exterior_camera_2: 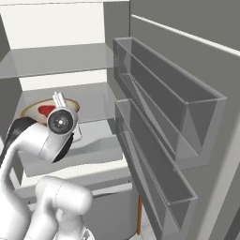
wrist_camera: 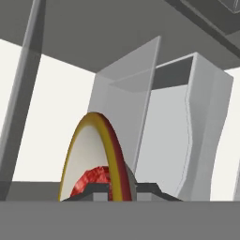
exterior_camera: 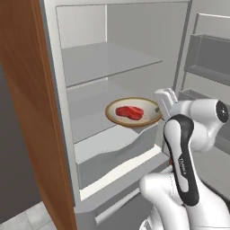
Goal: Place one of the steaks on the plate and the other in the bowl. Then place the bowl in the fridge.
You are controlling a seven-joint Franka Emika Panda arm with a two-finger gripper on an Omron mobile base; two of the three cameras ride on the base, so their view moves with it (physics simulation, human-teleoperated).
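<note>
One steak (exterior_camera: 130, 112) lay in bowl (exterior_camera: 117, 119), centre of left base frame, inside open fridge (exterior_camera: 58, 134). Door bins (exterior_camera_2: 159, 93) filled right of right base frame. Gripper hid bowl's right edge. Gripper (wrist_camera: 121, 191) fingers closed on bowl rim, apparently. Steak bright red, bowl tan, brown-rimmed.

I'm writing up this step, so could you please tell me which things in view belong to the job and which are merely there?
Part of the job:
- bowl, held by its rim inside the fridge
- steak, lying in the bowl
- fridge, door open
- gripper, shut on the bowl's rim

Merely there:
- door bins
- upper shelf
</note>
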